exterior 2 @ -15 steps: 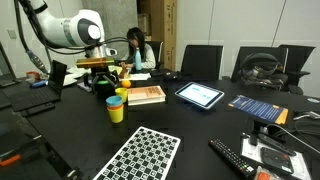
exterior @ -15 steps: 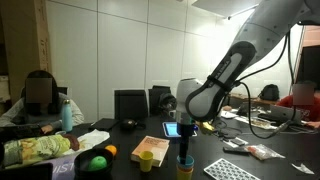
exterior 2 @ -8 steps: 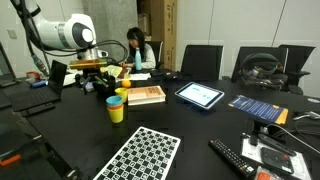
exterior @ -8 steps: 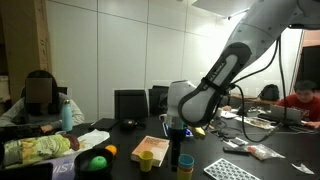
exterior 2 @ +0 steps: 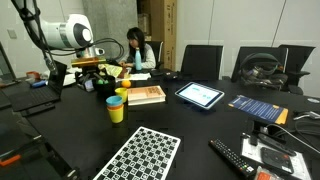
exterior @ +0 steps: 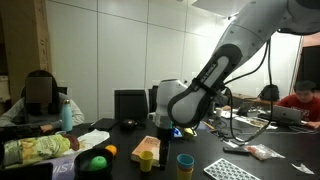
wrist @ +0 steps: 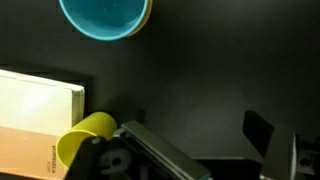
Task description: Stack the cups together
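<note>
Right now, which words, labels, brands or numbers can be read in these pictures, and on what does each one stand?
No text can be read in full.
Book: a short line of dark print on the orange cover in the wrist view, too small and blurred to read.
Blue leaflet: pale marks, too small to read.
Checkered sheet: only black and white squares, no letters.

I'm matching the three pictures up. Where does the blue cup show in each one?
Exterior view: blue cup at bottom centre, right of the book.
Exterior view: blue cup left of centre, near the book.
Wrist view: blue cup at top edge; book at left.
Shared landmark: the book.
</note>
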